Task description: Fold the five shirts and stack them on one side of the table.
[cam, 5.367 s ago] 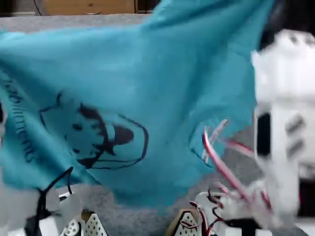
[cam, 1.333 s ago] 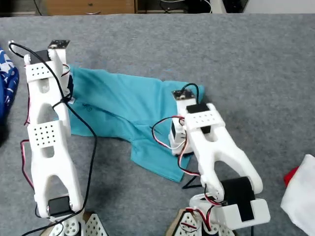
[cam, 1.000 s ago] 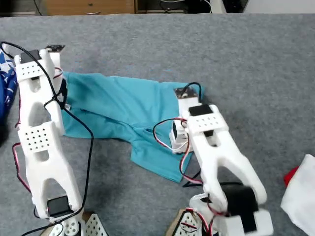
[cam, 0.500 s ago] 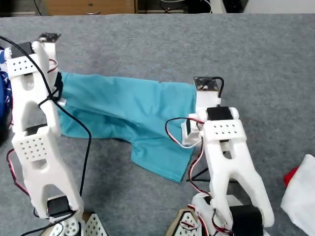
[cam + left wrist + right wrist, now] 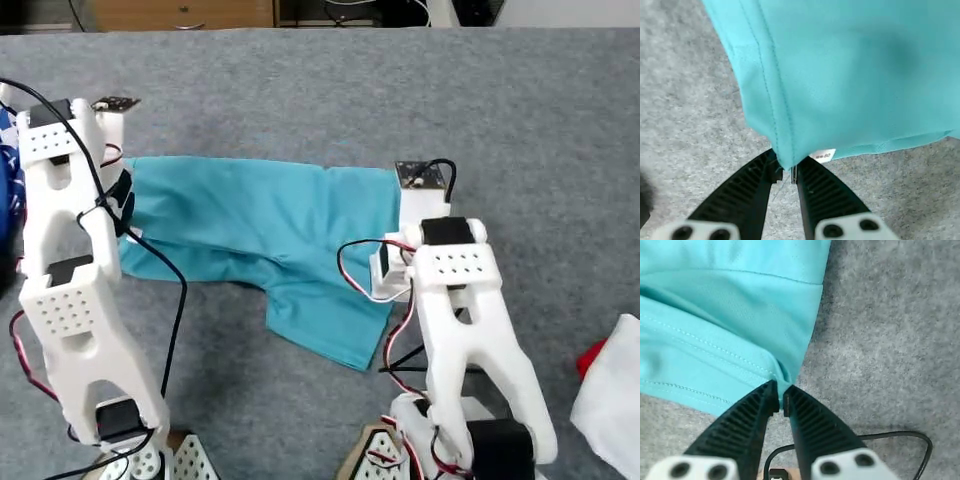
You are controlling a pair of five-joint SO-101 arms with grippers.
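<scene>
Early in the task, judging by the layout: teal shirt (image 5: 270,235) stretched flat across the grey bench (image 5: 500,120) between the two arms, one flap trailing toward the near side, not yet a tidy fold. Left pincer (image 5: 785,167) nipping its hem beside the label, right pincer (image 5: 781,390) clamped on the opposite edge. Stacking yet to start, with blue cloth (image 5: 5,200), white cloth (image 5: 612,400) and red cloth (image 5: 592,355) waiting at the bench's sides.

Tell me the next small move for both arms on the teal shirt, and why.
Probably finish laying both pinched ends down on the bench, then open both grippers to release them. The left gripper and right gripper are each shut on an opposite end of the teal shirt, which lies stretched between them.
</scene>
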